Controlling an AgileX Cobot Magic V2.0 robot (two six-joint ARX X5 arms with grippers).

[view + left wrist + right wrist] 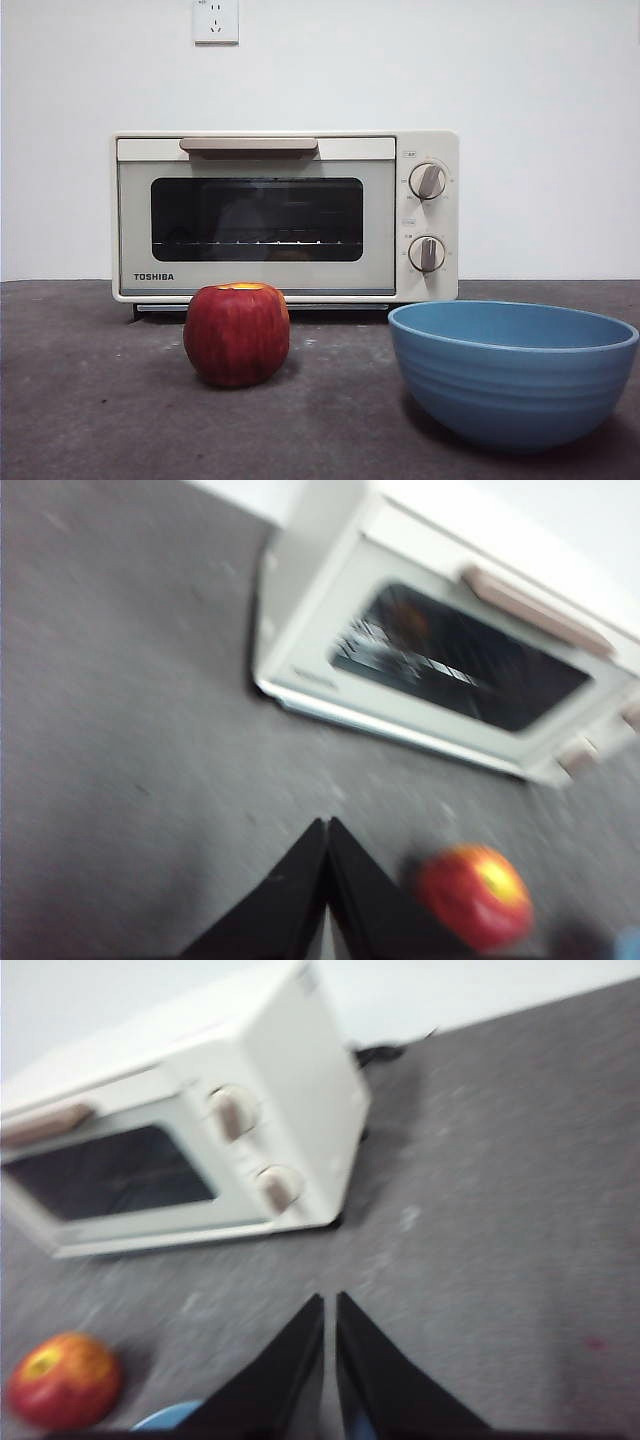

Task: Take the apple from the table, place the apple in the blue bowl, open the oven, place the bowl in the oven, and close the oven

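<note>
Jaws pressed together on both the left gripper (326, 880) and the right gripper (330, 1360), holding nothing above the table (90, 420). Step one is pending: the apple (237, 334) sits at nine o'clock of the blue bowl (512, 372), before the closed oven (285, 216); a gripper must open and descend.

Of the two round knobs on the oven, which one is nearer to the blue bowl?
The lower knob of the oven. It sits directly under the upper knob, so it is closer to the table and the blue bowl.
</note>
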